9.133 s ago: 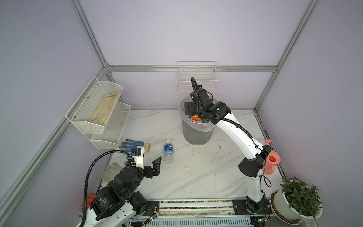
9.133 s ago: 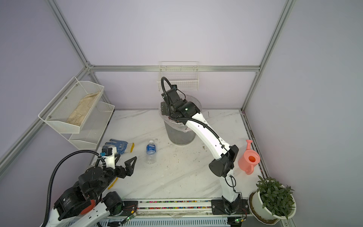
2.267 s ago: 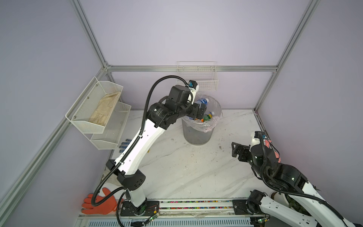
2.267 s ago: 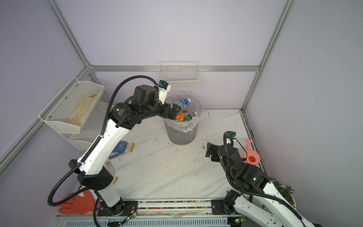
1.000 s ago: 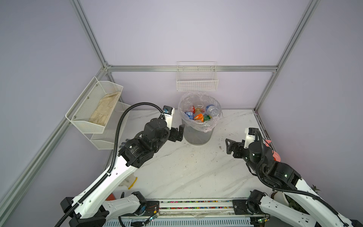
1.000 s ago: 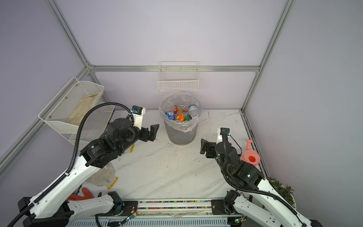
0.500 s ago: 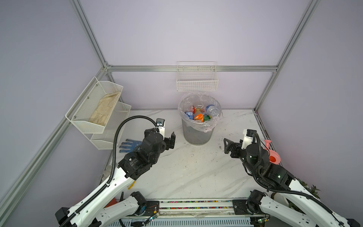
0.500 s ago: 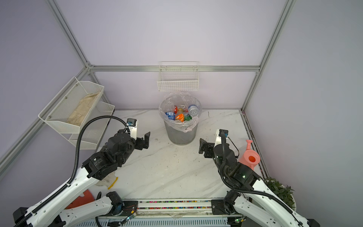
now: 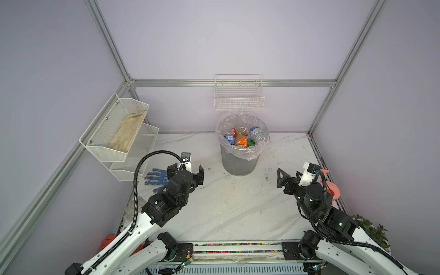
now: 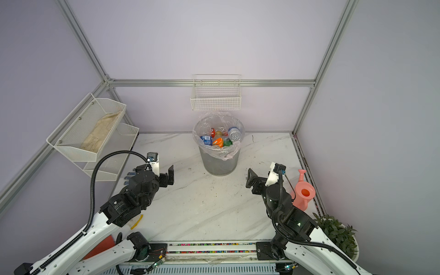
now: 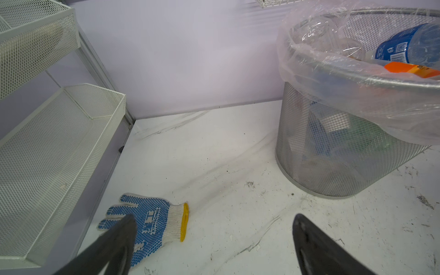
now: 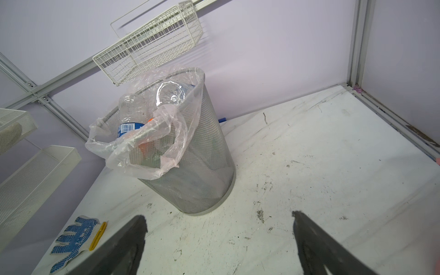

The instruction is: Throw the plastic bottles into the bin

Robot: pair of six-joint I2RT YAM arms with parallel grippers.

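Note:
The bin (image 9: 239, 164) (image 10: 219, 165) stands at the back middle of the marble table, grey mesh lined with a clear bag. Several plastic bottles (image 9: 241, 138) (image 10: 220, 138) fill it to the rim, with blue, orange, red and green labels. In the left wrist view a blue-labelled bottle (image 11: 400, 45) shows above the bin's mesh wall (image 11: 333, 166). My left gripper (image 9: 187, 172) (image 10: 156, 175) (image 11: 214, 219) hovers open and empty to the bin's front left. My right gripper (image 9: 292, 176) (image 10: 260, 178) (image 12: 217, 216) hangs open and empty to its front right, facing the bin (image 12: 204, 154).
A blue-dotted glove (image 9: 156, 178) (image 11: 152, 219) (image 12: 71, 238) lies under my left gripper. White mesh shelves (image 9: 119, 133) line the left wall and a wire basket (image 9: 238, 95) hangs above the bin. A pink watering can (image 10: 303, 190) and a plant (image 10: 335, 231) stand at the right edge.
My left arm has drawn back from the bin toward the front left, over the glove. The right gripper has moved from over the bin to its front right. Both stay open.

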